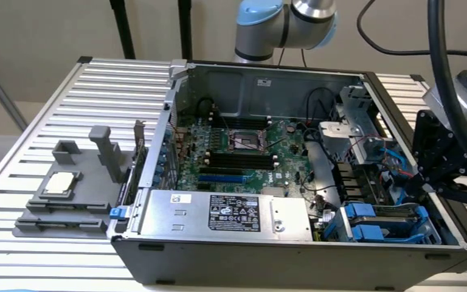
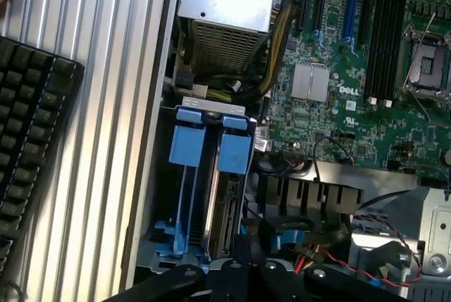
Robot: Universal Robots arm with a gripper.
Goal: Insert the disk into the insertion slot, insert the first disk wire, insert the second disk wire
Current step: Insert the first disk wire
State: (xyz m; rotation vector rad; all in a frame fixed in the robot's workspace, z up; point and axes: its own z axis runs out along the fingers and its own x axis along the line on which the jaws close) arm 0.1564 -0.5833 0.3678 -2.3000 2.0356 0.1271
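Observation:
The insertion slot (image 2: pixel 184 175), a blue-grey drive cage with bright blue clips, sits in the corner of the open computer case (image 1: pixel 298 243). In the exterior view the cage (image 1: pixel 388 224) is at the lower right. The disk (image 2: pixel 229 207) shows edge-on inside one bay, under a blue clip. My gripper (image 2: pixel 246 274) hangs just over the cage's end with its black fingers shut together, and I cannot make out anything between them. A blue cable plug (image 2: pixel 289 230) and red and yellow wires (image 2: pixel 313 260) lie right beside the fingers. The gripper (image 1: pixel 418 185) reaches in from the exterior view's right.
A silver power supply with a black label (image 1: pixel 233 213) lies along the case's near wall beside the cage. The motherboard (image 1: pixel 242 152) covers the case floor. A grey fixture (image 1: pixel 71 194) stands on the slatted table at the exterior view's left. A black keyboard (image 2: pixel 28 140) lies beside the case.

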